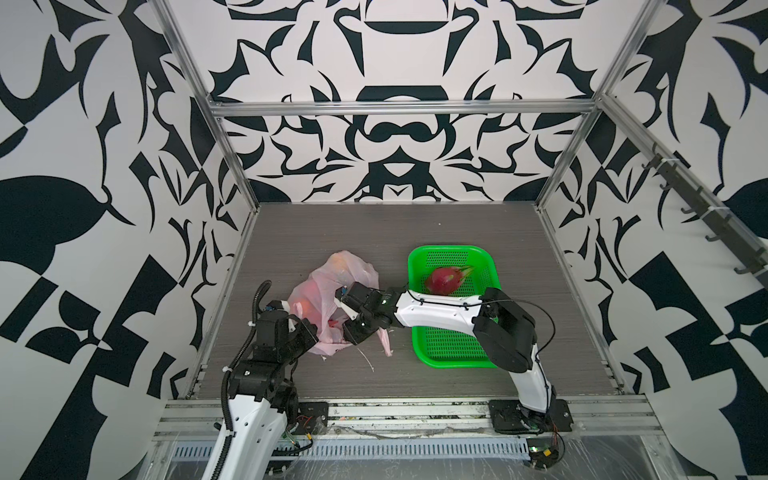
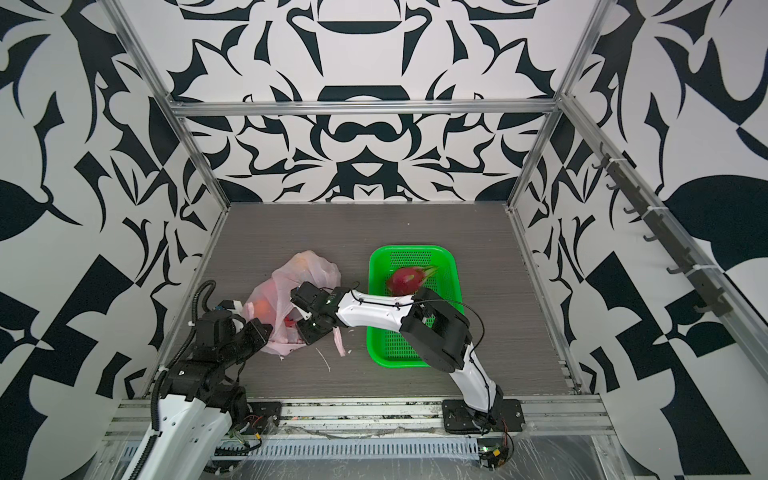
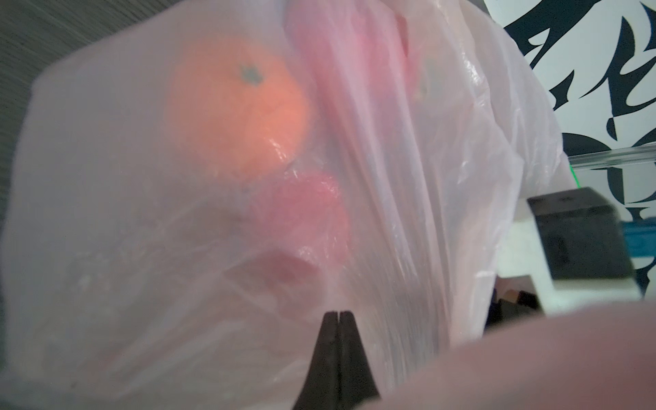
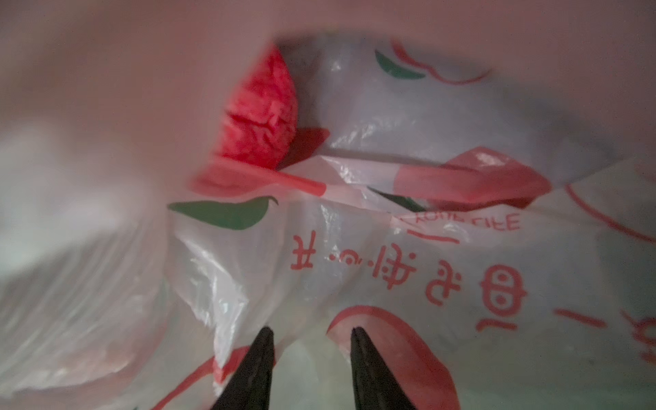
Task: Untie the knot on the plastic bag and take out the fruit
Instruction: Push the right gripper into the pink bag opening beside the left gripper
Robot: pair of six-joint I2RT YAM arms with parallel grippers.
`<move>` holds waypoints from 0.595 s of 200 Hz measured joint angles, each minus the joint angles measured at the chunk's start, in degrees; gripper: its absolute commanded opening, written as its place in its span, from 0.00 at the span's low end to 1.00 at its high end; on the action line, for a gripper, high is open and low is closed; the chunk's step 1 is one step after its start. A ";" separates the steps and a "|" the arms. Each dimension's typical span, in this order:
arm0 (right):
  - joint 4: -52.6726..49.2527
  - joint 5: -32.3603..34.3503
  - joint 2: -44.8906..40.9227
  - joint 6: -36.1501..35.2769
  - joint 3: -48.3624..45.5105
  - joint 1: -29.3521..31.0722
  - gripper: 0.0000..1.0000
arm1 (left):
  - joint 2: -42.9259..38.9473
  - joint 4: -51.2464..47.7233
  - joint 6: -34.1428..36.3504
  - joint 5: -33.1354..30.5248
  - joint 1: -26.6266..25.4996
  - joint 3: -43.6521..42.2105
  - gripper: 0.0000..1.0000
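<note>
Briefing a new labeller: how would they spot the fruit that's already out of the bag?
On the grey table, look for the green basket, right of the pink bag in a top view. In its far half lies a dragon fruit, magenta with green-tipped scales, the only fruit not under plastic.

plastic bag (image 4: 390, 266) | red print, flipped: "…LIFE" | Chinese characters, not legible
</note>
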 measured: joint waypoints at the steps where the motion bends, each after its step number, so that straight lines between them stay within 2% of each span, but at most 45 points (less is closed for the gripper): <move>1: 0.02 0.02 0.02 0.00 0.00 0.04 0.39 | 0.00 0.02 0.00 -0.02 0.00 0.00 0.00; 49: 2.91 3.78 -0.04 1.49 -1.81 0.92 0.39 | 0.02 0.59 -0.39 -1.46 0.00 -0.04 0.00; 119: 6.99 13.57 -2.99 12.63 -3.02 0.70 0.37 | 0.39 2.45 -1.01 -2.27 0.00 4.74 0.00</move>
